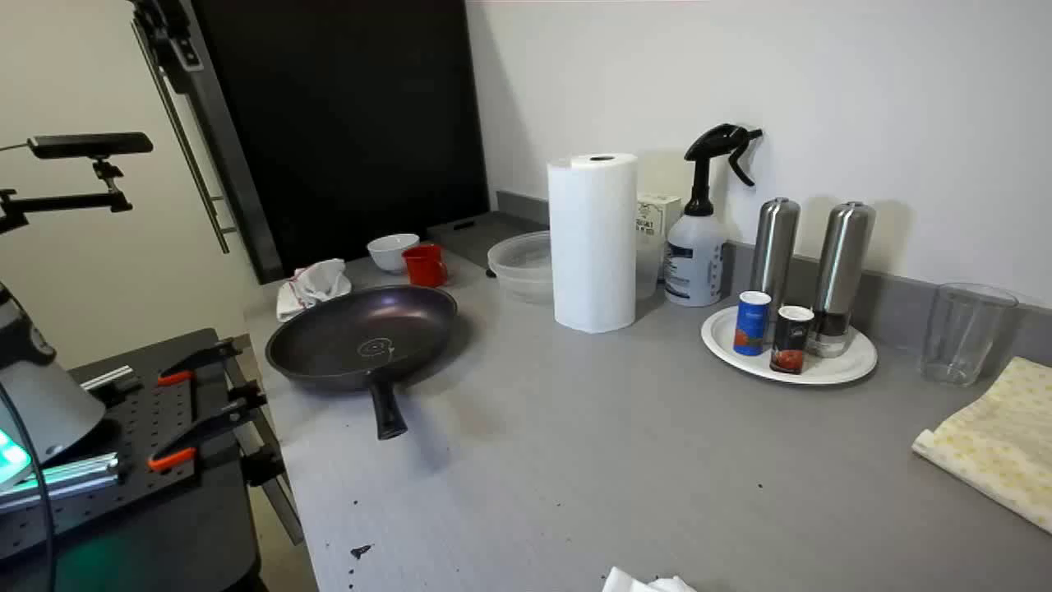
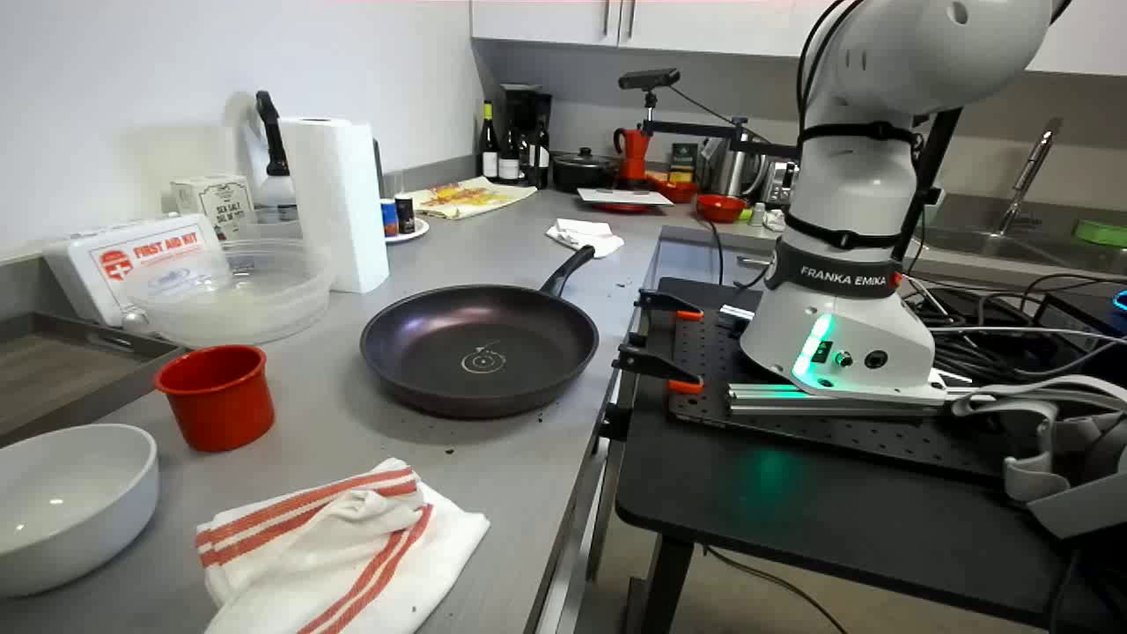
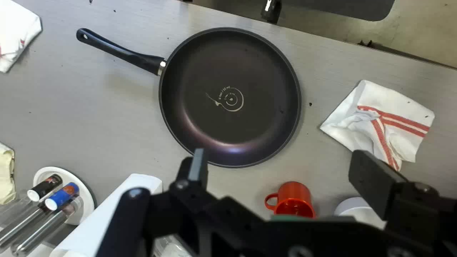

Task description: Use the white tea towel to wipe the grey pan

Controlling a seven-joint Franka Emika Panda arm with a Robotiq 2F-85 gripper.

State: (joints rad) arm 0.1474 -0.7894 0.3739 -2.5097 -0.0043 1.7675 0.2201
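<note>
The dark grey pan (image 1: 362,341) rests upright on the counter in both exterior views (image 2: 480,357); it fills the middle of the wrist view (image 3: 230,117), handle pointing upper left. A white tea towel with red stripes (image 2: 343,550) lies crumpled beside it, also in an exterior view (image 1: 316,284) and right of the pan in the wrist view (image 3: 378,125). A further white cloth (image 2: 585,236) lies past the handle, at the left edge of the wrist view (image 3: 16,34). My gripper (image 3: 280,160) is open and empty, above the counter, its fingers wide apart. It is not clearly visible in the exterior views.
A red mug (image 3: 294,200) and white bowl (image 2: 75,511) stand near the towel. A paper towel roll (image 1: 593,242), plastic tub (image 2: 233,299) and spray bottle (image 1: 694,255) stand by the wall. A white plate (image 1: 859,362) holds shakers and grinders. The counter edge borders the robot's table (image 2: 687,528).
</note>
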